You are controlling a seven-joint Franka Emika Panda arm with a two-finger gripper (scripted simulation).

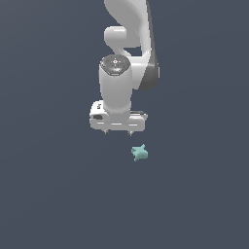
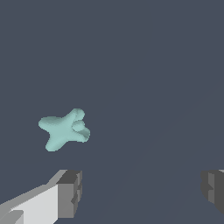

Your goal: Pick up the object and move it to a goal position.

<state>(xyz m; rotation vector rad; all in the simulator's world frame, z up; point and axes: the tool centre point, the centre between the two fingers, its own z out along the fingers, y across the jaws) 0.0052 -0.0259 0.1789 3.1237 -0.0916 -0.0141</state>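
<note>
In the exterior view, poised over the plain dark grey bench (image 1: 48, 194): white gripper (image 1: 117, 132), jaws apart, with the small teal lumpy star-shaped object (image 1: 140, 152) just beside and untouched. In the wrist view, same object (image 2: 64, 129) outside the open gap, so probably unaligned for grasping.

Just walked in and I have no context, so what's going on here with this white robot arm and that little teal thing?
A white robot arm's hand hangs over a plain dark grey surface with its two fingers spread wide and nothing between them. A small teal, lumpy star-shaped piece lies on the surface, apart from the hand and not gripped. In the wrist view it sits off to one side of the gap between the grey fingertips, so the pickup has not happened yet.
</note>
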